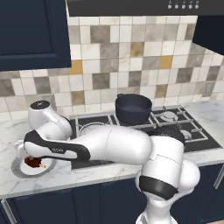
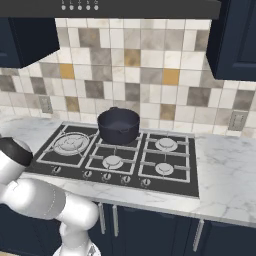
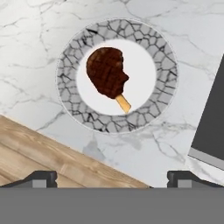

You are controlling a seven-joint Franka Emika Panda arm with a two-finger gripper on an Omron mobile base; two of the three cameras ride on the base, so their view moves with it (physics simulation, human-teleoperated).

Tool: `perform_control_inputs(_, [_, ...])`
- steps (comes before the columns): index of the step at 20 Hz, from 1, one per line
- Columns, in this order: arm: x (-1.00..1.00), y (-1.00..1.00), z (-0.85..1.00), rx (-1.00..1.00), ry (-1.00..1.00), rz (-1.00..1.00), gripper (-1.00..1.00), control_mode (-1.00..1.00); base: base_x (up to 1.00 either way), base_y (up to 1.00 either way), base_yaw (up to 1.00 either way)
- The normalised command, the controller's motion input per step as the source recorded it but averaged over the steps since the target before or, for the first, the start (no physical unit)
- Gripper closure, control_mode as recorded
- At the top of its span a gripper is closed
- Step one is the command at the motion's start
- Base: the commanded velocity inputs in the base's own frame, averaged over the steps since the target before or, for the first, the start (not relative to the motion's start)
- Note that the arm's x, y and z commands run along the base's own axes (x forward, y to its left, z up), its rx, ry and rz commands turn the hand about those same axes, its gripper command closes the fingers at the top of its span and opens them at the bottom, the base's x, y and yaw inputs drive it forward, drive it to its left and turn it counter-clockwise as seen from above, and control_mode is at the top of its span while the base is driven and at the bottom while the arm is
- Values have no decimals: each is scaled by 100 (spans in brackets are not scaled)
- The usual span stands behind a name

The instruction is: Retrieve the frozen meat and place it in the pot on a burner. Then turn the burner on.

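In the hand view the two dark fingertips (image 3: pixel 41 178) stand nearest the lens, far apart at the bottom corners, so the jaws are spread wide and pinch nothing. Beyond them lies a strip of wooden floor (image 3: pixel 39 159) at the lower left, then the white marble bench (image 3: pixel 30 52). On the bench sits a round plate (image 3: pixel 168 65) with a grey crackled rim and a white centre. The frozen meat (image 3: pixel 106 72) lies on that white centre, dark reddish-brown, its pale bone stub pointing toward the lower right of this view. At the far right of the view a dark edge of the cooktop (image 3: pixel 212 131) comes in.

In the left base view, going left to right: the plate (image 1: pixel 17 168) rests on the bench at the far left, near the front edge, with the frozen meat (image 1: pixel 33 162) on it. The gripper (image 1: pixel 29 154) hangs just above the meat, at the end of the white arm (image 1: pixel 113 146) that reaches leftward. To the right lies the black cooktop (image 1: pixel 199 135), and the pot (image 1: pixel 133 108) stands on a rear burner, dark and round.

In the right base view the pot (image 2: pixel 118 125) stands on the rear middle burner of the cooktop (image 2: pixel 170 180), well apart from the arm (image 2: pixel 35 197) at the lower left.
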Motion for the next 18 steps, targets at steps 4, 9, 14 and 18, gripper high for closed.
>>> perform_control_inputs(4, [34,23,0,-2,8,4,-100,-100,0,0,0])
perform_control_inputs(9, [6,5,-2,-2,0,0,-100,-100,0,0,0])
perform_control_inputs(14, [6,0,-6,0,-1,0,-100,-100,0,0,0])
perform_control_inputs(18, [7,0,-26,0,0,0,-100,-100,0,0,0])
